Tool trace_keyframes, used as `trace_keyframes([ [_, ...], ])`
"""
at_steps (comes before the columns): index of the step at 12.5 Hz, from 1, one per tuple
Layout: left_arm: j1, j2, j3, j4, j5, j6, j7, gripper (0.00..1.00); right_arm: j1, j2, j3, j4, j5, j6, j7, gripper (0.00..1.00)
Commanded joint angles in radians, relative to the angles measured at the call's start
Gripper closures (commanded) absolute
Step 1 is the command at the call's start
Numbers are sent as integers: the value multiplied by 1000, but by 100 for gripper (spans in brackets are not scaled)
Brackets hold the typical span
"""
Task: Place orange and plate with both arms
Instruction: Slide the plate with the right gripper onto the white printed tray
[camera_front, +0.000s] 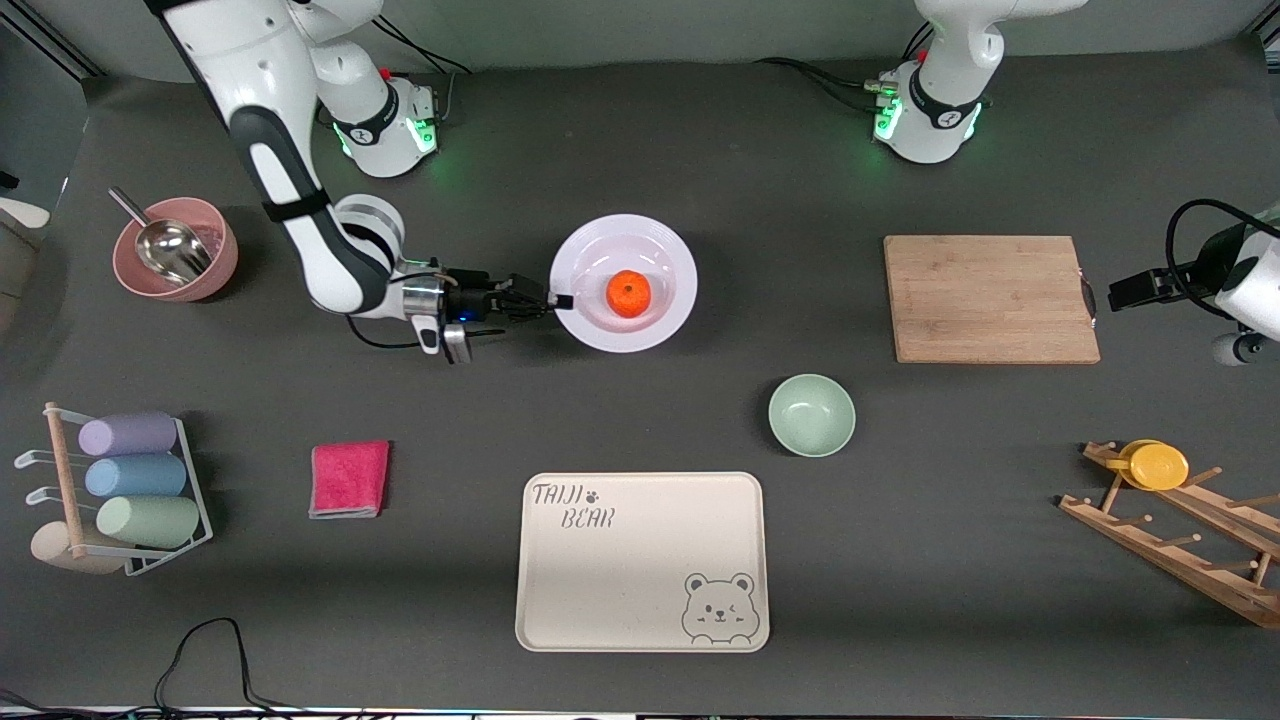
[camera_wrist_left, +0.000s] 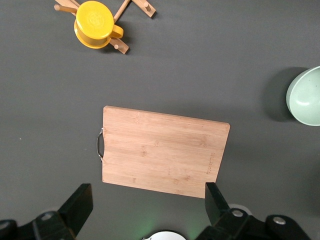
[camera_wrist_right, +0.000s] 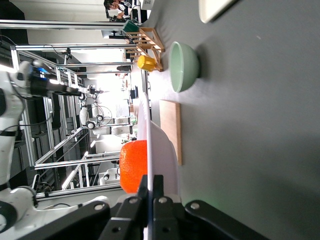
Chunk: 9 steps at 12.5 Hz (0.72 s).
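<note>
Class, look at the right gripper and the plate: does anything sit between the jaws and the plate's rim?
Nothing visible does. The right gripper is already shut on the rim of the plate at the edge toward the right arm's end of the table, with the orange resting in the plate. The left gripper waits open above the cutting board.

Even overhead light on my dark table (camera_front: 640, 420), soft short shadows under the plate (camera_front: 623, 283) and green bowl (camera_front: 811, 415). Green glow spills from both my bases. My right wrist view blows out white in the background windows; close-up fingers (camera_wrist_right: 150, 200) look soft.
</note>
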<state>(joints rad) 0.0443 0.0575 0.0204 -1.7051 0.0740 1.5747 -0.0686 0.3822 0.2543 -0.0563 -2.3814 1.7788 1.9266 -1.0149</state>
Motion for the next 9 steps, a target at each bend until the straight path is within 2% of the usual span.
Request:
trace_keyframes([
  [1, -6, -7, -7, 24, 47, -18, -7, 0, 6, -35, -16, 60, -41, -5, 70, 100],
  [4, 5, -7, -4, 25, 23, -13, 9, 0, -8, 104, -17, 291, -44, 2, 154, 100],
  [9, -4, -5, -7, 101, 12, -44, 16, 0, -57, 440, -17, 765, -42, 8, 292, 100],
])
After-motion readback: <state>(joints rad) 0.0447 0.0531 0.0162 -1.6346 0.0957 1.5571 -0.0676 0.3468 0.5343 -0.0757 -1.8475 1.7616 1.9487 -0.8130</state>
